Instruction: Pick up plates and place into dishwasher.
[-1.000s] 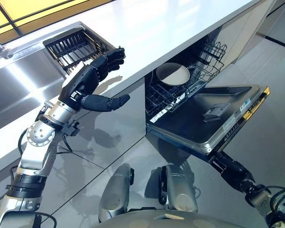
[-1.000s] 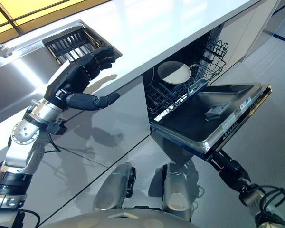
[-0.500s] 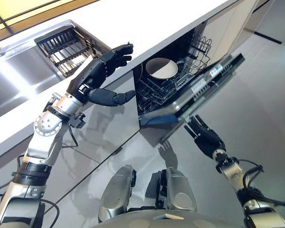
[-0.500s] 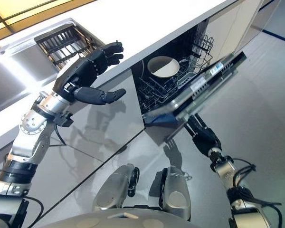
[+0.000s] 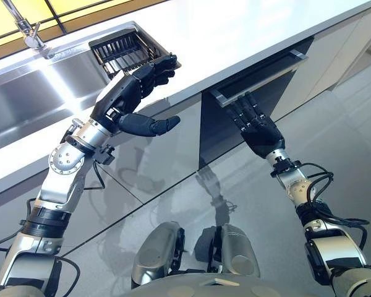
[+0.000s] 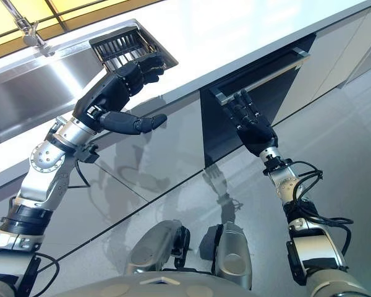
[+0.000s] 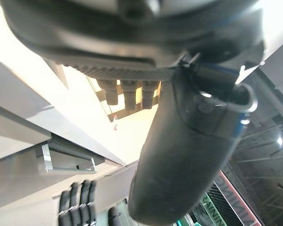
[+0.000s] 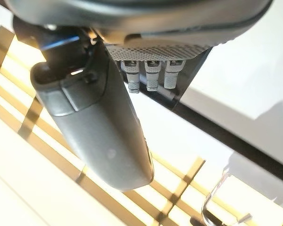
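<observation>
The dishwasher door [image 5: 226, 133] is a dark panel under the white countertop [image 5: 235, 31] and stands shut, hiding the racks inside. A silver bar handle [image 5: 260, 77] runs along its top. My right hand [image 5: 258, 127] is open, its straight fingers [image 6: 241, 108] lying against the door just below the handle. My left hand [image 5: 127, 99] is raised at the counter's front edge beside the sink, open, with the thumb [image 5: 148, 125] pointing right and nothing in it. In the left wrist view the thumb [image 7: 179, 155] is spread, with the handle [image 7: 66, 162] beyond it.
A black dish rack [image 5: 127, 49] sits at the right end of the steel sink [image 5: 31, 93], with a faucet [image 5: 25, 28] behind it. Grey cabinet fronts [image 5: 154, 161] flank the dishwasher. Glossy grey floor [image 5: 334, 124] extends to the right.
The dishwasher door has swung up from lying flat open to fully shut, with my right hand under it and now flat against its front. The view has shifted. My left hand stays raised.
</observation>
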Robot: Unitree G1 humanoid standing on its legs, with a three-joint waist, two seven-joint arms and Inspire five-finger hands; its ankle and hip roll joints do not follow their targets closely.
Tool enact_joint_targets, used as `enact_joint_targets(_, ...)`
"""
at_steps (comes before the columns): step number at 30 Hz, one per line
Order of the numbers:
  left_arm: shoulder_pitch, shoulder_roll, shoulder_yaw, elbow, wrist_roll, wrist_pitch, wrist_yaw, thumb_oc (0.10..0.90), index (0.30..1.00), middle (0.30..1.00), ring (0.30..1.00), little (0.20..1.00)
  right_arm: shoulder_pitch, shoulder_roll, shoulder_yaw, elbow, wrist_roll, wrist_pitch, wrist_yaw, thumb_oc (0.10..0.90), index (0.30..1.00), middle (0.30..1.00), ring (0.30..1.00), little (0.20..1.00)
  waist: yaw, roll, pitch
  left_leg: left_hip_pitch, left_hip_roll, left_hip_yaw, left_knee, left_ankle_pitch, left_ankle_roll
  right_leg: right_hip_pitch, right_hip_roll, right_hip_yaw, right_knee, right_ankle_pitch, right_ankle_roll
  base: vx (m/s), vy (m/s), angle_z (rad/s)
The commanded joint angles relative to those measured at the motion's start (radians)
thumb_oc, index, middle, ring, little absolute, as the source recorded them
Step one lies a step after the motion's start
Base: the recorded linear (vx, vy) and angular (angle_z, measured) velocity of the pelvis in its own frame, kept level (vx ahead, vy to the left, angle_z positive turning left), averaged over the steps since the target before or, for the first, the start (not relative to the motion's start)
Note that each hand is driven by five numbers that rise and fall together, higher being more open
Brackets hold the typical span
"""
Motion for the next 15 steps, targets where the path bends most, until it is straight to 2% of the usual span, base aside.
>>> enact_joint_targets(1, -0.071, -0.018, 0.042, -0.003, -0.103, -0.13, 0.029, 0.8, 0.9, 0.9, 0.9, 0.9, -0.03, 0.0, -0.057, -0.017, 0.011, -0.054, 0.044, 0.8, 0.9, 0.9, 0.9, 0.9, 0.008, -0.009, -0.144, 0.033, 0.025, -0.005, -0.028, -0.027, 0.017, 0.066, 0.036, 0.049, -0.107, 0.126, 0.046, -0.05, 0.017, 0.0)
enact_joint_targets(6, -0.058, -0.02, 0.056, -0.008, -0.123, -0.168, 0.017, 0.8, 0.9, 0.9, 0.9, 0.9, 0.03, -0.004, -0.063, 0.004, -0.035, -0.058, 0.036, 0.8, 0.9, 0.9, 0.9, 0.9, 0.0, -0.016, -0.171, 0.085, 0.039, -0.003, -0.17, 0.028, 0.019, 0.106, 0.046, 0.052, -0.235, 0.17, 0.052, -0.05, 0.02, -0.02)
enact_joint_targets(10, -0.045, -0.03, 0.059, -0.021, -0.166, -0.191, -0.023, 0.8, 0.9, 0.9, 0.9, 0.9, 0.104, -0.017, -0.061, 0.052, -0.175, -0.081, -0.009, 0.8, 0.9, 0.9, 0.9, 0.9, -0.01, -0.017, -0.201, 0.141, 0.05, -0.018, -0.322, 0.096, 0.014, 0.163, 0.057, 0.062, -0.399, 0.227, 0.059, -0.02, 0.016, -0.04)
enact_joint_targets(13, -0.023, -0.059, 0.068, -0.065, -0.256, -0.181, -0.055, 0.8, 0.9, 0.9, 0.9, 0.9, 0.211, -0.015, -0.024, 0.095, -0.314, -0.107, -0.032, 0.8, 0.9, 0.9, 0.9, 0.9, -0.025, -0.02, -0.235, 0.209, 0.061, -0.02, -0.486, 0.169, 0.006, 0.233, 0.077, 0.077, -0.584, 0.297, 0.067, 0.01, 0.016, 0.01)
enact_joint_targets(15, -0.017, -0.114, 0.076, -0.096, -0.366, -0.14, -0.092, 0.8, 0.9, 0.9, 0.9, 0.9, 0.268, 0.022, -0.013, 0.146, -0.381, -0.113, -0.047, 0.8, 0.9, 0.9, 0.9, 0.9, -0.037, -0.023, -0.256, 0.238, 0.068, -0.018, -0.571, 0.208, 0.004, 0.264, 0.089, 0.087, -0.677, 0.342, 0.071, 0.03, 0.034, -0.09)
